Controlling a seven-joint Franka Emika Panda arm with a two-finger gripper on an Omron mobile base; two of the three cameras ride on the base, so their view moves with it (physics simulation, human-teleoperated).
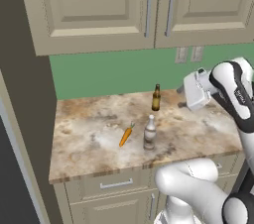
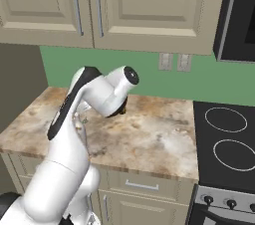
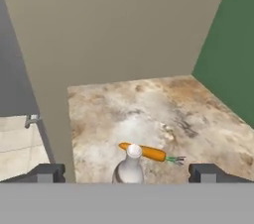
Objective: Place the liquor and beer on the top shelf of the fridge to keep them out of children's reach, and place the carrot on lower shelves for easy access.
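Observation:
The pale liquor bottle stands upright near the counter's front edge, with the orange carrot lying just to its left. Behind them, towards the green wall, stands the slim brown beer bottle. My white hand hovers above the counter to the right of the bottles, touching nothing. In the hand view my gripper is open, its fingertips wide apart, and the liquor sits low between them with the carrot behind it. The fridge's dark outer wall bounds the counter's left end; its top shelf and lower shelves are out of view.
Beige wall cabinets hang over the marbled counter, with drawers below it. A black stove adjoins the counter's right end under a dark microwave. My own arm blocks the bottles in the right base view.

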